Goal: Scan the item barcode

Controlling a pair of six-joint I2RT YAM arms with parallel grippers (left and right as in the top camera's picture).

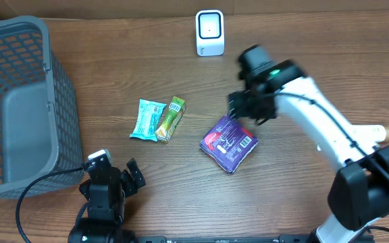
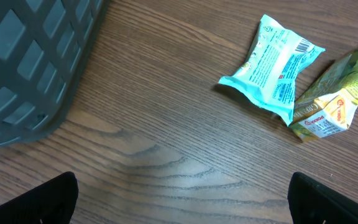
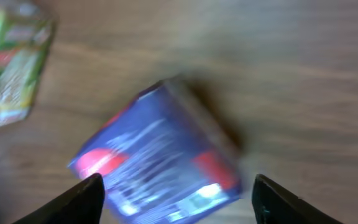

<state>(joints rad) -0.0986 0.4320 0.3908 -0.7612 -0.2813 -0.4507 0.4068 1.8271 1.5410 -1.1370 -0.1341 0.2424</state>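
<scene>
A purple packet point(image 1: 229, 143) with a red patch lies flat on the wooden table right of centre. My right gripper point(image 1: 247, 111) hovers just above its far edge. In the right wrist view the packet point(image 3: 160, 162) is blurred, and the right gripper point(image 3: 178, 183) stands open with both fingers wide of it and not touching it. A white barcode scanner point(image 1: 209, 32) stands upright at the back of the table. My left gripper point(image 1: 113, 169) rests open near the front edge; in its own view the left gripper point(image 2: 182, 186) holds nothing.
A light blue packet point(image 1: 147, 119) and a green packet point(image 1: 170, 119) lie side by side left of the purple one; both show in the left wrist view, blue point(image 2: 272, 65) and green point(image 2: 337, 93). A grey mesh basket point(image 1: 53, 74) fills the left side.
</scene>
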